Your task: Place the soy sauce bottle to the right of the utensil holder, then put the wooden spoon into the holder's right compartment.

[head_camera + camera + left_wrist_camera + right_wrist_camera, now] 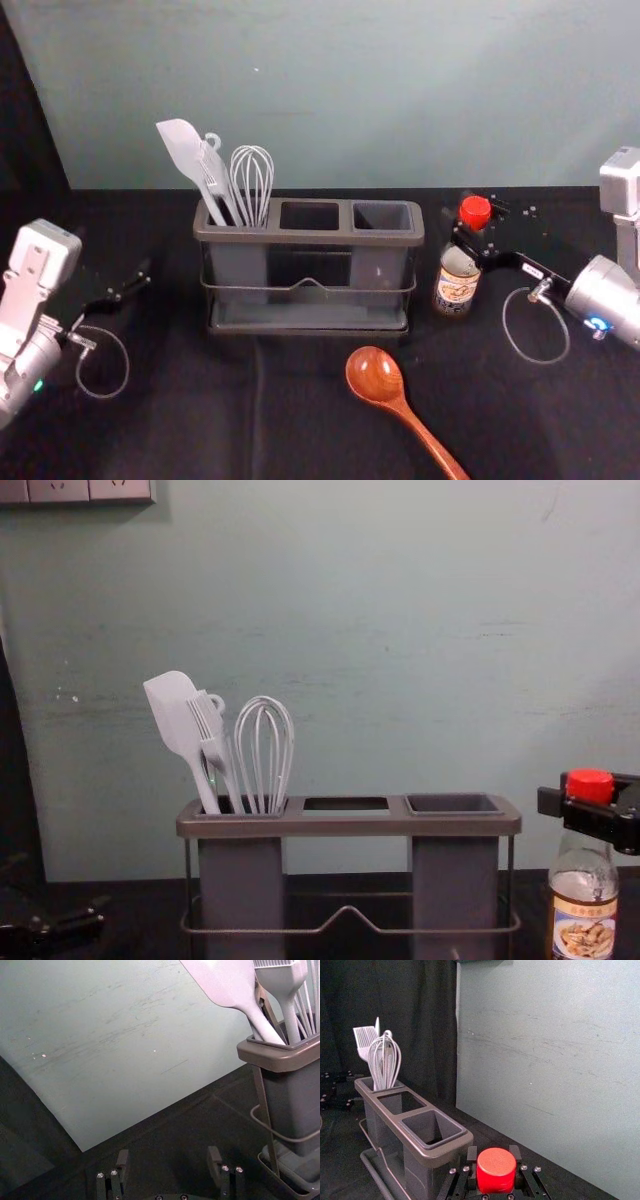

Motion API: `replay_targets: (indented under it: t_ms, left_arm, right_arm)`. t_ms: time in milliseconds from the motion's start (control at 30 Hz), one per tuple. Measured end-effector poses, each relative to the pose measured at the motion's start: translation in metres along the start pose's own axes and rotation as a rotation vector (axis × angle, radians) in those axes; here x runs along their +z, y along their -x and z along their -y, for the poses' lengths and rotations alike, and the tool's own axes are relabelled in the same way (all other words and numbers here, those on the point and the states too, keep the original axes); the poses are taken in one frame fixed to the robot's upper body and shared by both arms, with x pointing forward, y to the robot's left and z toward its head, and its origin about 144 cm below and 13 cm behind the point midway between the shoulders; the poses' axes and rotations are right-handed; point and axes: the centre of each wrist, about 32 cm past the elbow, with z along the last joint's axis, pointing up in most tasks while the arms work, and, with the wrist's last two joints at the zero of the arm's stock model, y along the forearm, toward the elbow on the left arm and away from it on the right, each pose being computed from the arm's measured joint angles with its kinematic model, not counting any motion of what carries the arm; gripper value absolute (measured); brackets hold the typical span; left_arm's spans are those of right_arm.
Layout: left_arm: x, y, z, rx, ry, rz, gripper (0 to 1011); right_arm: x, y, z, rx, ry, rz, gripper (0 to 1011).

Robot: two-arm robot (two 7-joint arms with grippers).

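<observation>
While our right end effector (pixel 477 228) is clamped on the bottle (pixel 457 285) by its red cap (pixel 475 212), we see the bottle upright, just right of the holder (pixel 308 237), near the table's (pixel 180 420) back edge. In front of the holder lies the spoon (pixel 375 375), farther from that edge. The left compartment carries a whisk (pixel 252 185); left of it hangs our left end effector (pixel 128 287), fingers apart.
</observation>
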Motion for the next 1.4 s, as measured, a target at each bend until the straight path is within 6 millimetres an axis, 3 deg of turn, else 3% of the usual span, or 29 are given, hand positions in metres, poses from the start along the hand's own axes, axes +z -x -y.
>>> replay_targets:
  t_ms: [1400]
  left_arm:
    - [0.0, 0.0, 0.0, 0.0, 0.0, 0.0, 1011]
  right_arm:
    - [-0.0075, -0.0015, -0.0081, 0.009, 0.003, -0.041, 387]
